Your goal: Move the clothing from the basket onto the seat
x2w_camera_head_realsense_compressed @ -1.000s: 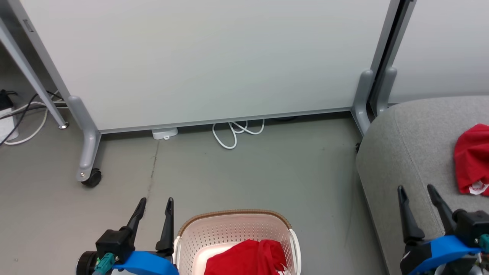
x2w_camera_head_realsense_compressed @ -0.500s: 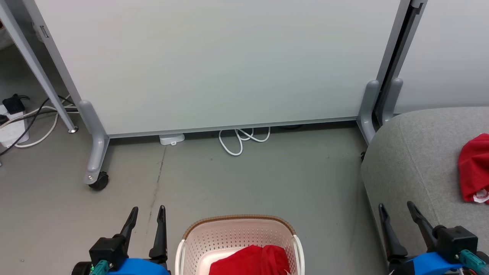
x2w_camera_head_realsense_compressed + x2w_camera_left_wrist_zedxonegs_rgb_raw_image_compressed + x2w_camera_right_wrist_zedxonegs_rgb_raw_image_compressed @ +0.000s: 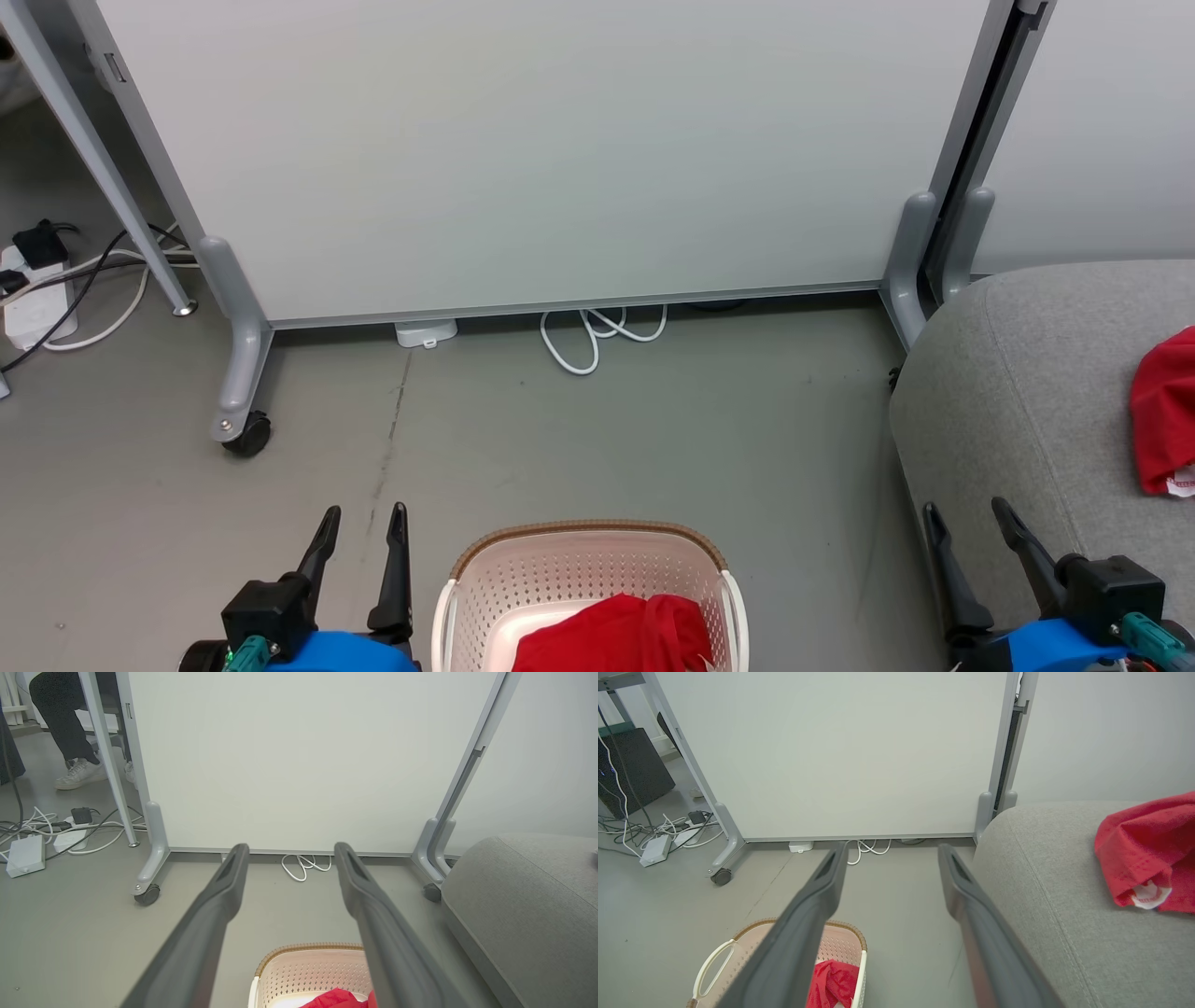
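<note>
Wide stretch of bare floor (image 3: 607,439) between the basket (image 3: 560,583) and the panel (image 3: 560,159). Basket's open on top (red garment (image 3: 616,639) inside). Seat (image 3: 1018,392) walls off the right, and a cable (image 3: 597,331) and caster (image 3: 250,437) sit at the panel's base.

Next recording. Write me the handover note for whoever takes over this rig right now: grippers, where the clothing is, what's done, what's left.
Left gripper: open, empty, beside the cream perforated plastic basket on the floor.
Right gripper: open, empty, near the edge of the light grey upholstered seat.
Done: one bright red fabric garment lies on the seat.
Left: the second red garment lies in the basket; grasp it and carry it to the seat.
</note>
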